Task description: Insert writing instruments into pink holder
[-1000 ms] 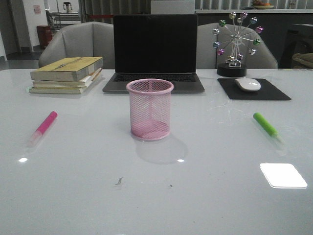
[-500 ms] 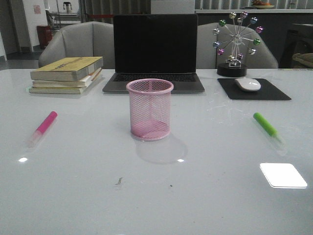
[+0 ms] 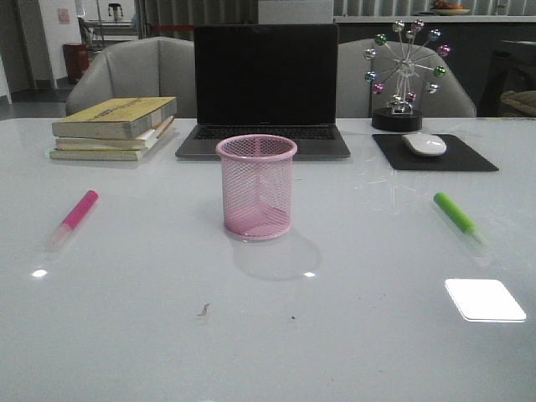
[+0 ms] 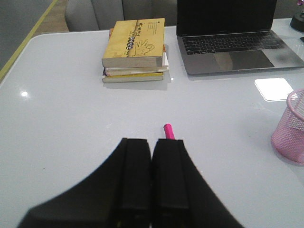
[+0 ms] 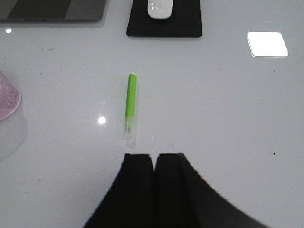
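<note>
Front view: holder [image 3: 256, 186] stands upright at table centre, empty; pink marker [image 3: 74, 217] lies flat well to its left, green marker [image 3: 458, 219] flat well to its right; neither of my arms shows here; each marker runs roughly near-to-far, slightly slanted, pale cap toward me.

Left wrist view: my left gripper [image 4: 151, 178] is clenched, fingers pressed together, holding nothing; the pink marker [image 4: 168, 131] lies just beyond the fingertips, mostly hidden behind them, long axis pointing away from me; the holder [image 4: 290, 126] sits off to the side.

Right wrist view: my right gripper [image 5: 154, 183] is likewise clenched and empty; the green marker [image 5: 130, 103] lies ahead of the tips, apart from them, axis nearly in line with the fingers.

Judgement: left arm is nearer the pink marker, right arm the green; jaws must part first.
</note>
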You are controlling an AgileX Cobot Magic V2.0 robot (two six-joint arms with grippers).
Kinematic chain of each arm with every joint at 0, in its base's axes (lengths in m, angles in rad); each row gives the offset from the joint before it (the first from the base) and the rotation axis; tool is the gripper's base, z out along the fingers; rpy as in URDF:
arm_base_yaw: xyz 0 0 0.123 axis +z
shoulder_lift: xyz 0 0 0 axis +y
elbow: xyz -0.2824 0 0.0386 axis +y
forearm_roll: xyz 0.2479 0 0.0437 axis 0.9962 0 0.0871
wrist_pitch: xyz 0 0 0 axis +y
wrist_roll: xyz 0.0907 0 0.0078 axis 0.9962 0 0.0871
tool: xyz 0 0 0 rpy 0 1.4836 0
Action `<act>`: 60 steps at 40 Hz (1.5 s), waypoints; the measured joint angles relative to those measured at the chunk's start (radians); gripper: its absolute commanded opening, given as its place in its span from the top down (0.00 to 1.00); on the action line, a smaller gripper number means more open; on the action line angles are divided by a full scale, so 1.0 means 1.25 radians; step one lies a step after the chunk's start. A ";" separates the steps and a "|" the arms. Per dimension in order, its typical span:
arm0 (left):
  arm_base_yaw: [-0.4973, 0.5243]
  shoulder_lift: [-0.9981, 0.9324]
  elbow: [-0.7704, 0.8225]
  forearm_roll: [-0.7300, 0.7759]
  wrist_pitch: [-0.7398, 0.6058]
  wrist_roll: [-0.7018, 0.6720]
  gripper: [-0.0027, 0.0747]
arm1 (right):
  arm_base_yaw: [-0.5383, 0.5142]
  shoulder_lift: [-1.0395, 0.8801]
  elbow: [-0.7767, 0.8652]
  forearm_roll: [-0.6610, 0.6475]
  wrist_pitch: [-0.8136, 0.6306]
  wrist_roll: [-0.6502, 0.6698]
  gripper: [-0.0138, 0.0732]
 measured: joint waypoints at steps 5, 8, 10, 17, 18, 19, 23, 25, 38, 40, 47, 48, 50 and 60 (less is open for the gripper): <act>0.000 0.000 0.000 0.002 -0.022 0.000 0.85 | 0.000 0.005 0.000 0.000 0.017 -0.021 0.75; 0.000 0.000 0.000 0.002 -0.034 0.000 0.85 | 0.000 0.005 0.000 0.000 0.025 -0.039 0.65; 0.000 0.000 0.000 0.002 -0.037 0.000 0.84 | 0.000 0.005 0.000 0.000 0.027 -0.048 0.57; 0.000 0.000 0.000 0.002 -0.039 0.000 0.71 | 0.000 0.005 0.000 0.001 0.028 -0.056 0.45; 0.000 0.000 0.000 0.002 -0.039 0.000 0.69 | 0.000 0.005 0.000 0.001 0.028 -0.056 0.45; 0.000 0.000 0.000 0.002 -0.041 0.000 0.66 | 0.000 0.005 0.000 0.001 0.028 -0.056 0.45; 0.000 0.000 0.000 0.002 -0.053 0.000 0.50 | 0.000 0.005 0.000 0.001 0.015 -0.057 0.45; 0.000 0.000 0.000 0.002 -0.065 0.000 0.46 | 0.000 0.005 0.000 0.004 0.013 -0.057 0.45; 0.000 0.004 0.000 -0.039 -0.121 0.000 0.44 | 0.000 0.005 0.000 0.062 0.009 -0.057 0.45; 0.000 0.005 0.000 -0.040 -0.120 0.000 0.44 | 0.000 0.007 0.000 0.078 0.009 -0.057 0.47; 0.000 0.007 0.000 -0.044 -0.095 0.000 0.44 | 0.000 0.065 -0.036 0.097 0.042 -0.067 0.52; 0.000 0.007 0.000 -0.043 -0.091 0.000 0.44 | 0.000 0.082 -0.045 0.097 0.051 -0.075 0.52; 0.000 0.007 0.000 -0.044 -0.084 0.000 0.44 | 0.000 0.128 -0.081 0.099 0.071 -0.092 0.52; 0.000 0.007 0.000 -0.044 -0.067 -0.001 0.44 | 0.000 0.383 -0.295 0.099 0.196 -0.127 0.52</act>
